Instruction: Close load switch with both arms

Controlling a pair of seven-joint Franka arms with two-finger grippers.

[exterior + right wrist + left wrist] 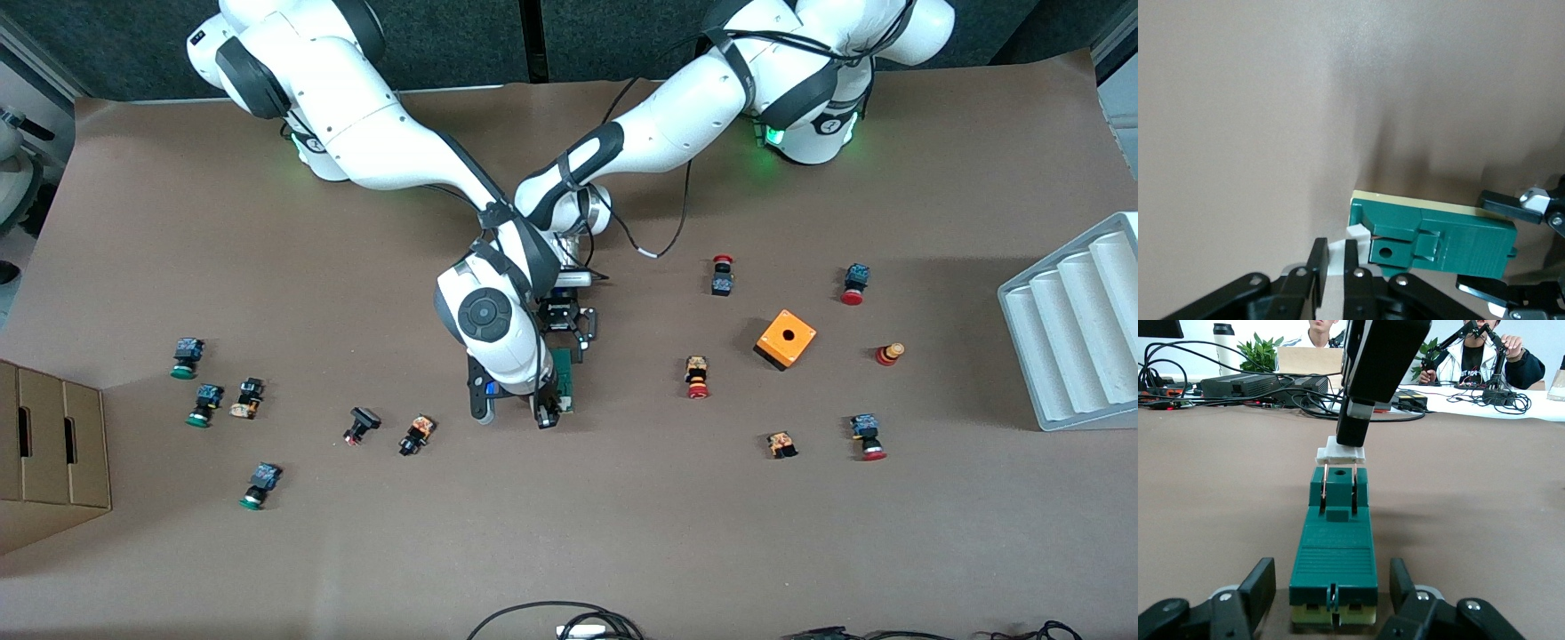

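Brown table (267, 551) | load switch (563, 378) rigid, light, I'd brace its body | left gripper (1331, 600) closed on it, holding its sides | right gripper (1331, 270) nearly closed at white slider (1340, 453)

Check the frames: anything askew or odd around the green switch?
The dark-green rectangular load switch lies flat between the gripping left claw fingers, but its white sliding piece sticks out at the end, not seated. The right claw pinches it. The scattered push buttons lie tipped over.
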